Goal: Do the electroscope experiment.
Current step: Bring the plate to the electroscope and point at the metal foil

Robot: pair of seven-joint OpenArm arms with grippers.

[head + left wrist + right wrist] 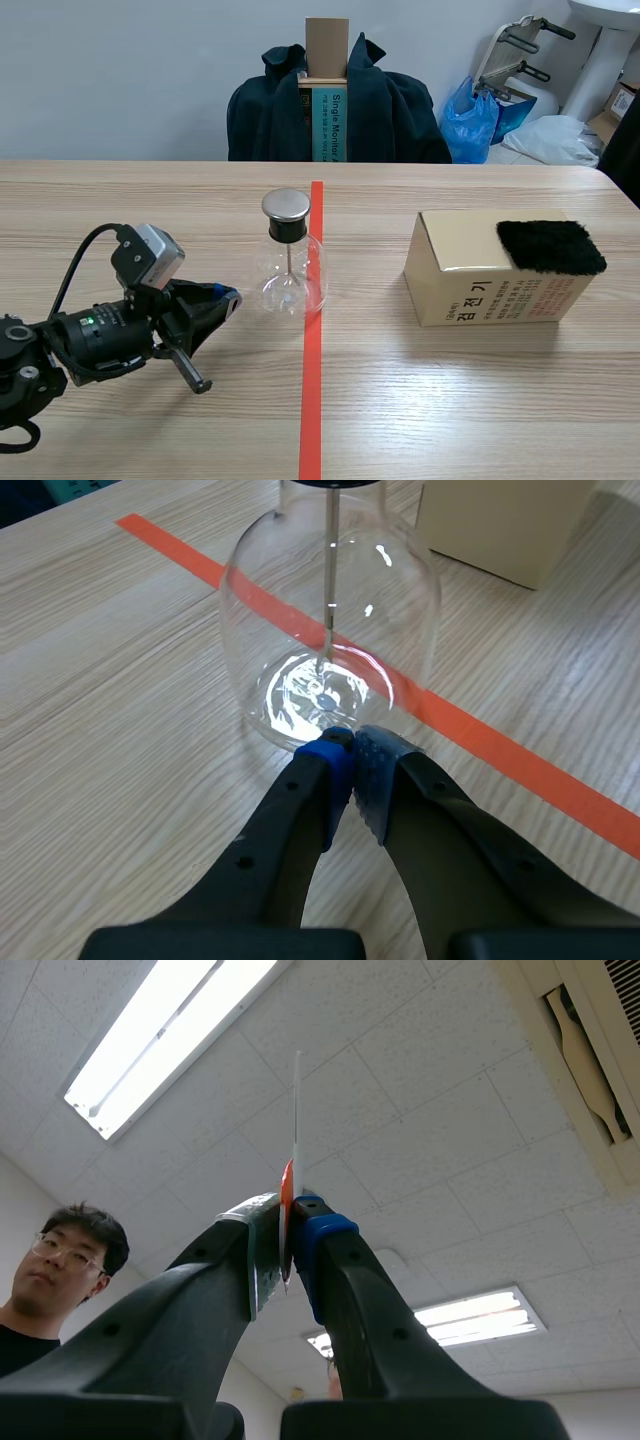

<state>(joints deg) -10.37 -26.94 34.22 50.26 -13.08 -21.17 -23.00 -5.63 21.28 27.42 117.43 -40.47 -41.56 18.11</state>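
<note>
My left pincer [232, 297] is moving low above the pale wood-grain table [450, 410], its two black fingers closed pad to pad on nothing, the blue-padded tips just at the foot of the clear round-bellied glass flask [290, 275]. My right pincer [290, 1210] points up at a white tiled ceiling, out of the scene view, pinched tight on a thin flat strip [296, 1110], orange-red where the pads grip it and white beyond, seen edge-on. The flask, the electroscope of the task, stands upright near mid-table, its base overlapping the orange-red tape line [312, 400] from that line's left; a black stopper and round grey metal cap [286, 205] close its neck, and a thin metal rod hangs down inside. Well apart on the far side of the line sits a tan cardboard box with red print [470, 285], and a black furry patch of cloth [550, 247] rests on the right end of its top. Beyond the table's far edge, a dark jacket [390, 115] is draped over a chair, with a blue plastic bag [470, 125] beside it.
</note>
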